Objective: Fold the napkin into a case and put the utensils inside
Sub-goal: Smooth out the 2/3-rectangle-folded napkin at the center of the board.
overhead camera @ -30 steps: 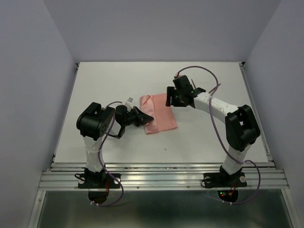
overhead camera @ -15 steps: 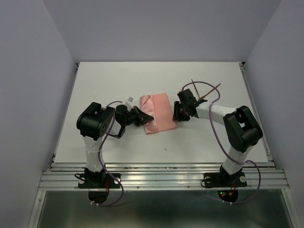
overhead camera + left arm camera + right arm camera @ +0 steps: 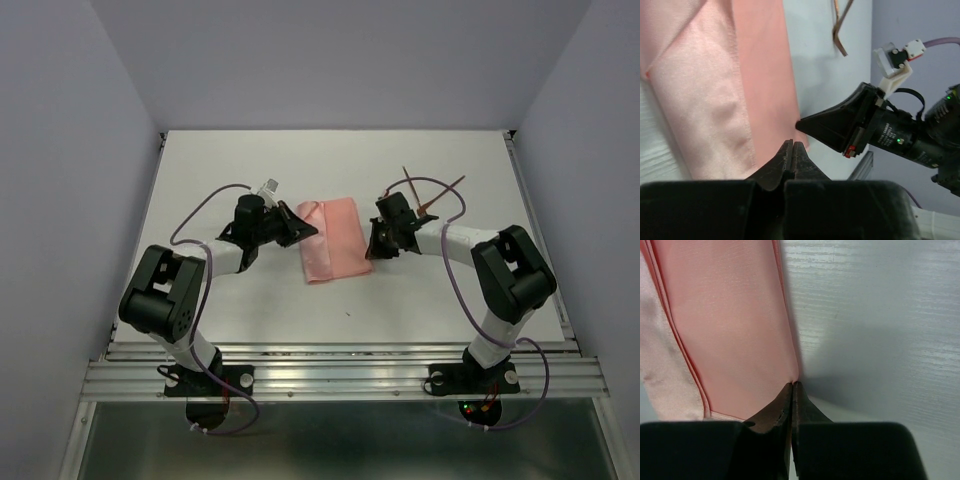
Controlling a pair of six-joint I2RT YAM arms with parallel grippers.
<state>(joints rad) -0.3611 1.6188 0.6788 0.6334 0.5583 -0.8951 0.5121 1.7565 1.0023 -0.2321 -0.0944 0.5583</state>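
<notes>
The salmon-pink napkin [image 3: 335,245] lies flat on the table as a folded oblong with a lighter flap along its left side. My left gripper [image 3: 311,232] is shut, its tips [image 3: 793,145] raised above the napkin's [image 3: 715,90] left side; no cloth shows between them. On the opposite side my right gripper [image 3: 371,250] is shut on the napkin's [image 3: 730,315] right edge, and the cloth puckers at its tips [image 3: 792,385]. The utensils [image 3: 406,174], thin reddish-brown sticks, lie on the table behind the right arm. One of the utensils [image 3: 842,20] shows in the left wrist view.
A purple cable [image 3: 445,262] loops along the right arm close to the sticks. Grey walls close the table [image 3: 250,160] on three sides. A metal rail [image 3: 340,365] runs along the near edge.
The right gripper dropped from above the napkin to its right edge and shut there. The left arm swung out, and its shut gripper rose above the napkin.
</notes>
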